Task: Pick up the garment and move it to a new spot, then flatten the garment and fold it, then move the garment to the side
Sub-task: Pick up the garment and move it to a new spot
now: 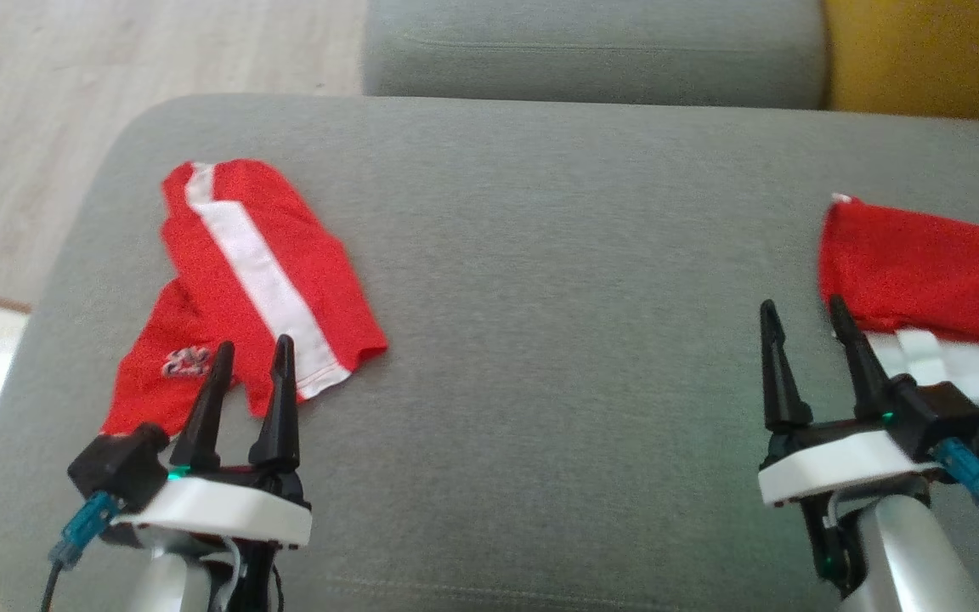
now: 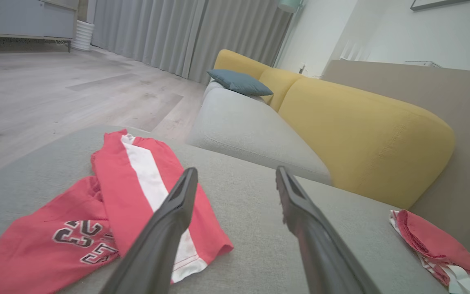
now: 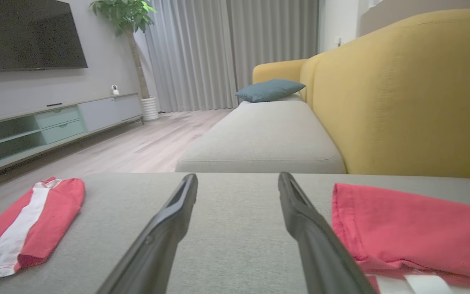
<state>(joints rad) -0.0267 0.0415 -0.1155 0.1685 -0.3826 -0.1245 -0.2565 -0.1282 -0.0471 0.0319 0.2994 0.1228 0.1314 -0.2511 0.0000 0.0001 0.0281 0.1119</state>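
Red shorts: we see them rumpled at 9 o'clock on the grey seat cushion, white stripe up.
Left gripper: at 7 o'clock, fingers spread, empty; its tips overlap the shorts' near edge, and we cannot tell if they touch.
Right gripper: at 5 o'clock, fingers spread, empty.
Second red garment: at 3 o'clock, just beside the right gripper, well apart from the shorts.

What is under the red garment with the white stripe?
The striped garment lies on the grey cushion; its striped part overlaps the part with the printed number. Whatever might be beneath the cloth is covered.
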